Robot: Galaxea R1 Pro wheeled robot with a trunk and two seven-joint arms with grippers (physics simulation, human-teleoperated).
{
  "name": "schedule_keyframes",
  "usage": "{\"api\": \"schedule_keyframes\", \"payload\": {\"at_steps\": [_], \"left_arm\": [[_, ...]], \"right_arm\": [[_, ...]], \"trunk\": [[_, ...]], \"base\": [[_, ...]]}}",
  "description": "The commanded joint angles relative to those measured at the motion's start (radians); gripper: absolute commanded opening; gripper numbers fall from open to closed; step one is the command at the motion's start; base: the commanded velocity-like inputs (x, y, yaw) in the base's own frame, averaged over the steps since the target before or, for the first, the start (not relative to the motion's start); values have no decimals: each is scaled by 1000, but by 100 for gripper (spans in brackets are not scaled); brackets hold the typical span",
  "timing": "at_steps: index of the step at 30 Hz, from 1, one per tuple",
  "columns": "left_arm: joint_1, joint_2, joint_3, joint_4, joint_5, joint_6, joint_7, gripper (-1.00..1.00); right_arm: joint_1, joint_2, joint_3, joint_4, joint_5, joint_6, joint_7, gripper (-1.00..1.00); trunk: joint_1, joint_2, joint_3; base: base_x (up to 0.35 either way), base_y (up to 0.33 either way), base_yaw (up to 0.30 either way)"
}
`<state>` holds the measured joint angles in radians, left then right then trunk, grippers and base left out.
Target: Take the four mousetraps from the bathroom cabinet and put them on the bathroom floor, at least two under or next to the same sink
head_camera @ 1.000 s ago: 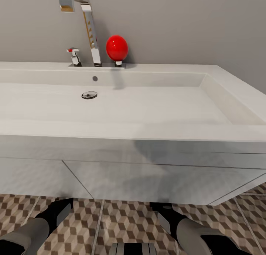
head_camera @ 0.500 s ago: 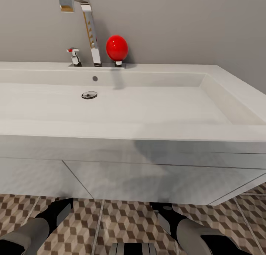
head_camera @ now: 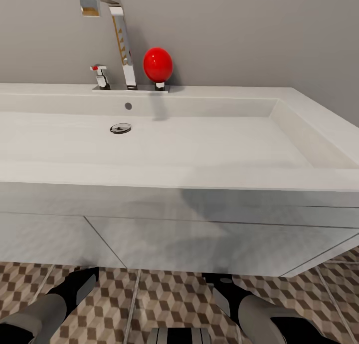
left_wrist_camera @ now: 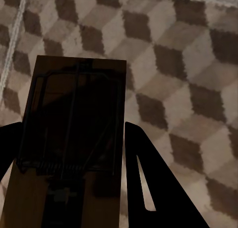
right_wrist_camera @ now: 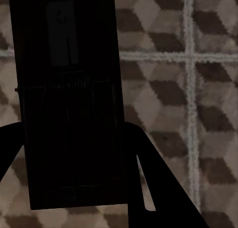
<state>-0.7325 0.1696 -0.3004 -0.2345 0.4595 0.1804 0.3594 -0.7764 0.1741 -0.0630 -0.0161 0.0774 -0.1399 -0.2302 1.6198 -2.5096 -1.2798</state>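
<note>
- The left end effector [left_wrist_camera: 74,188] has its dark fingers [left_wrist_camera: 148,188] on either side of a thin tan wooden mousetrap with dark wire parts [left_wrist_camera: 74,123]; whether they clamp it cannot be told.
- The right end effector [right_wrist_camera: 74,183] likewise flanks a shadowed flat dark mousetrap [right_wrist_camera: 69,114]; its grip is unclear.
- Below both lies the brown, beige and cream cube-patterned tiled bathroom floor [left_wrist_camera: 188,64].
- Ahead and above both arms stands the wide white rectangular sink with a chrome faucet [head_camera: 299,179].

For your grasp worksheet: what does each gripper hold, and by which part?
Each holds a flat tan wooden mousetrap by its long edges: left gripper, mousetrap; right gripper, shadowed mousetrap.
</note>
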Motion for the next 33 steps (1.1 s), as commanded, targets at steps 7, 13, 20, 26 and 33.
{"api": "schedule_keyframes", "payload": {"at_steps": [7, 13, 20, 26, 33], "left_arm": [[-19, -1, -8, -9, 1, 5, 6, -100], [-19, 2, -7, -19, 2, 1, 6, -100], [-19, 0, -6, -23, 2, -1, 6, -100], [-19, 1, -5, -22, 2, -1, 6, -100], [-19, 1, -5, -22, 3, -1, 6, -100]], "right_arm": [[-1, 0, 2, -59, 10, -4, -5, -100], [-1, 0, 2, -59, 10, -4, -5, -100], [-1, 0, 2, -58, 10, -4, -5, -100], [-1, 0, 2, -58, 10, -4, -5, -100], [-1, 0, 2, -58, 10, -4, -5, -100]], "trunk": [[0, 0, 0], [0, 0, 0], [0, 0, 0], [0, -1, -8], [2, -2, -20]], "base": [[0, 0, 0], [0, 0, 0], [0, 0, 0], [0, 0, 0], [0, 0, 0]]}}
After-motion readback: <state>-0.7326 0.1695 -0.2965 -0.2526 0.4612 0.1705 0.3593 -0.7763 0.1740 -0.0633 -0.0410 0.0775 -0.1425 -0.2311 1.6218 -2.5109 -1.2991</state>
